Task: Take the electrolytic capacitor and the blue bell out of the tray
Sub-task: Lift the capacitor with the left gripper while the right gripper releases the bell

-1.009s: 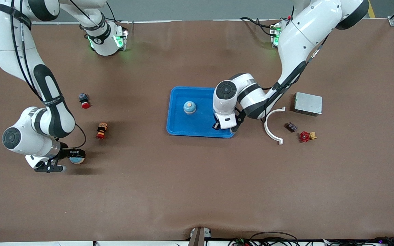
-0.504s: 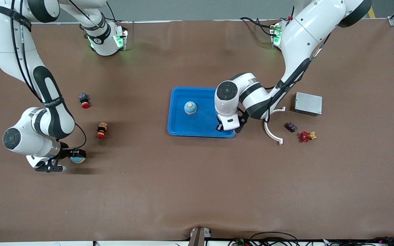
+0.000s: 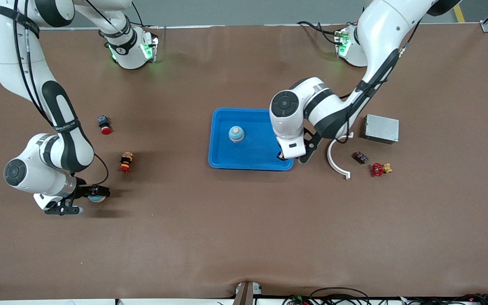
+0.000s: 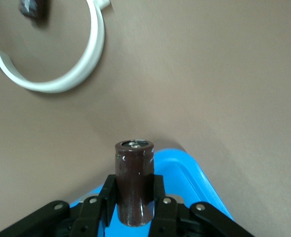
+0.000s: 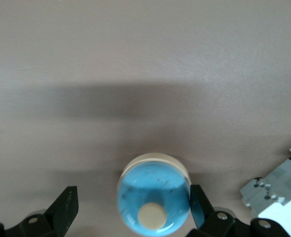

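Observation:
My left gripper (image 3: 284, 156) is shut on a dark brown cylindrical capacitor (image 4: 134, 182) and holds it upright over the corner of the blue tray (image 3: 223, 159) nearest the left arm's end; the gripper (image 4: 134, 192) clamps the capacitor's lower part. A blue bell with a cream knob (image 3: 236, 134) stands in the tray. A second blue bell (image 5: 153, 200) sits on the table near the right arm's end, also seen in the front view (image 3: 97, 197). My right gripper (image 3: 95, 196) is open and low around it, with a finger on each side (image 5: 130, 207).
A white curved piece (image 3: 347, 174), a grey metal box (image 3: 381, 128), a small dark block (image 3: 361, 157) and a red valve (image 3: 378, 169) lie by the left arm. A red button (image 3: 104, 124) and a red-and-orange part (image 3: 126, 162) lie by the right arm.
My left gripper has moved with the capacitor toward the tray corner at the left arm's end. My right gripper has stayed around the bell.

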`<state>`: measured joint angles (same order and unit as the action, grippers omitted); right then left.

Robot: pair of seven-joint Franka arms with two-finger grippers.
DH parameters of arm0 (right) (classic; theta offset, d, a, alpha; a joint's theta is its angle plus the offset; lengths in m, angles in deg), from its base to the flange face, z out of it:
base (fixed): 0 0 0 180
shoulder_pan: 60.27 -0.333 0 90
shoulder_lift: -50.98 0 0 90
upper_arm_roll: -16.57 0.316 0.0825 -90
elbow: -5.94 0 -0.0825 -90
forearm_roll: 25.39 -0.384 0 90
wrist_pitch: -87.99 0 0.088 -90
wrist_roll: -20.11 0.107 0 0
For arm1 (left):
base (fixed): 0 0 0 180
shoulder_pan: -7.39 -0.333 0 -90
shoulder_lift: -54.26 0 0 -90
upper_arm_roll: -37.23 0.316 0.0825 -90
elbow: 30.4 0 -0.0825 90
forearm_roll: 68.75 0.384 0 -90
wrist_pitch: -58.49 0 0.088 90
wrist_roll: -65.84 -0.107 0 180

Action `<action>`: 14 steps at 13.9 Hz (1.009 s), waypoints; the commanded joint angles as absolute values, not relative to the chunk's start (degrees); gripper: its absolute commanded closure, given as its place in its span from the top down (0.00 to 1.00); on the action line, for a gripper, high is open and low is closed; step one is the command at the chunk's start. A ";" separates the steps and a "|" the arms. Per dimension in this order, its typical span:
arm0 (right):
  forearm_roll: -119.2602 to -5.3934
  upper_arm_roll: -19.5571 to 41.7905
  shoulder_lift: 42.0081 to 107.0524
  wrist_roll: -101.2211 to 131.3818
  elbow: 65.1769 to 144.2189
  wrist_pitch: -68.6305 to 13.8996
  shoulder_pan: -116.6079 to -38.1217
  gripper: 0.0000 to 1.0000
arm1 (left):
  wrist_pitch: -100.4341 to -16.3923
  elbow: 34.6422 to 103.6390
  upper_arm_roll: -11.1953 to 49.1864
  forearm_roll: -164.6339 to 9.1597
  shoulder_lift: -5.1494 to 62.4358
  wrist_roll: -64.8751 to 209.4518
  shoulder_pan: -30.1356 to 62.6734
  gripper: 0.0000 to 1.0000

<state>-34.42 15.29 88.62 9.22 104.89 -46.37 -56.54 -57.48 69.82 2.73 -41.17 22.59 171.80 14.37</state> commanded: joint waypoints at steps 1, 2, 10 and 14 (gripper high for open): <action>-34.89 15.07 83.25 12.71 104.38 -39.56 -58.68 1.00 | -52.36 70.76 2.52 -46.05 27.71 161.41 10.13 0.00; -34.28 15.07 82.36 14.47 103.42 -36.93 -59.38 1.00 | -50.43 70.94 2.52 -46.94 28.94 157.72 8.29 0.00; -46.71 15.78 69.72 35.58 109.80 -28.20 -69.22 1.00 | -47.24 76.65 2.25 -48.36 33.26 128.97 -12.01 0.00; -48.95 15.69 61.45 41.88 120.08 -35.12 -76.15 1.00 | -50.58 77.18 2.43 -45.03 31.16 118.16 -18.87 0.00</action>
